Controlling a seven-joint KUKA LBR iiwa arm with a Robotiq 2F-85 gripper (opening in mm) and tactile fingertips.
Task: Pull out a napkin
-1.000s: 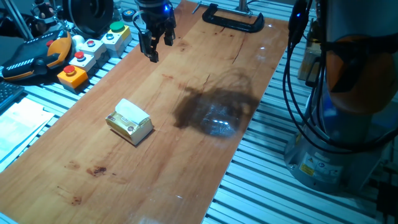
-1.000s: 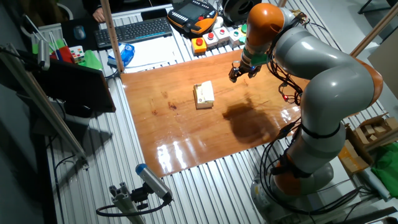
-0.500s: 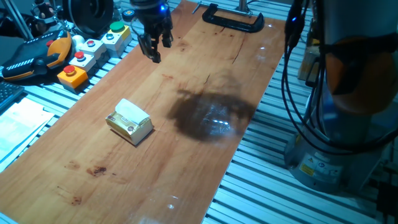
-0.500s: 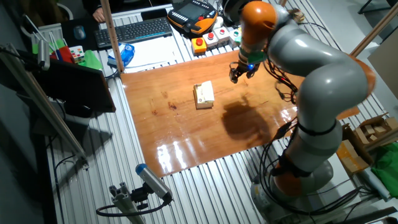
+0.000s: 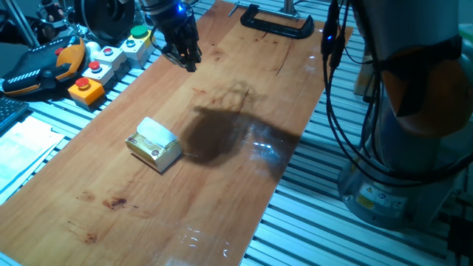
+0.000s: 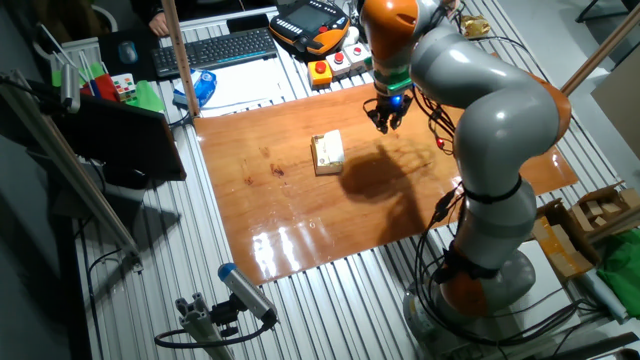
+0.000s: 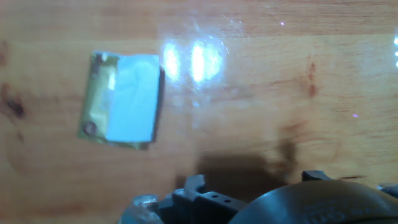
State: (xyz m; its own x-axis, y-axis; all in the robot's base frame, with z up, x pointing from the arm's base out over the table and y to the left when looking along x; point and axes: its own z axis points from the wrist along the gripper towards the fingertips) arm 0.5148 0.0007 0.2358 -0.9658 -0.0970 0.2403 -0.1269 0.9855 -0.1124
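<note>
Bare wood surrounds the box [image 5: 154, 145] on every side. Button boxes [image 5: 111, 63] line one table [image 5: 244, 185] edge; a clamp [image 5: 277, 22] sits at the far end.

- One yellow-gold box [image 5: 154, 148], at the desk's [image 5: 222, 192] centre
- One napkin [image 5: 157, 132] atop it
- One black clamp [image 5: 276, 22] at 12 o'clock
- One keyboard [image 6: 222, 47]
- One robot arm [image 6: 480, 110]

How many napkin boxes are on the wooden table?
1. The small yellow-gold box sits mid-table, a white napkin showing at its top, apart from the gripper. None seems hidden.
</note>
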